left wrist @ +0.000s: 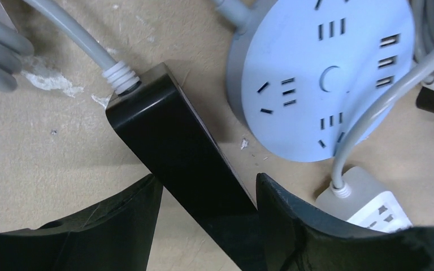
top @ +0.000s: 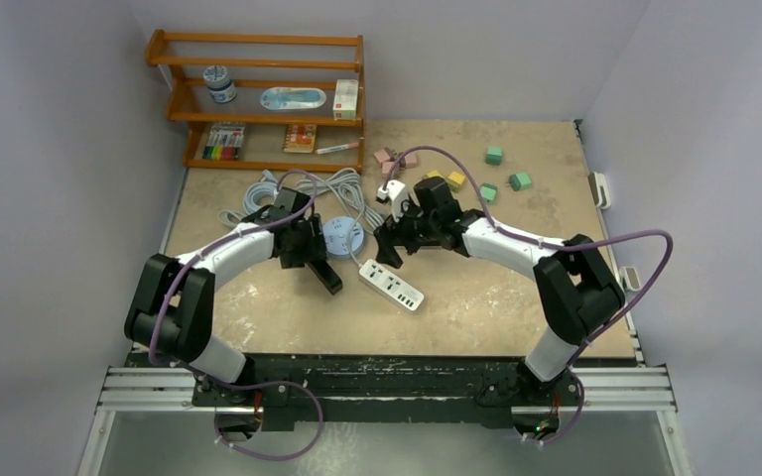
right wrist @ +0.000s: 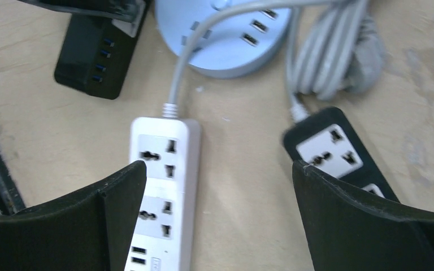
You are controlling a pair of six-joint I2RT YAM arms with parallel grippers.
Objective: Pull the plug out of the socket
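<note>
Four power units are counted on the desk (top: 476,317), one black USB strip (left wrist: 186,158), one black socket strip (right wrist: 339,152), one white socket strip (right wrist: 164,169), one round blue hub (left wrist: 328,73), three green blocks (top: 494,155), one wooden shelf rack (top: 258,40), two arms (top: 228,253) are shown.

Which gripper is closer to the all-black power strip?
Left. The left gripper straddles the all-black power strip, one finger either side; the right gripper hangs open apart, above the white power strip.

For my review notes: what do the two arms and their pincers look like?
Both the left arm and right arm have white link shells between black joints, with a purple cable looped along each. The left pincer and right pincer have broad black fingers with curved inner edges. No markings visible.
</note>
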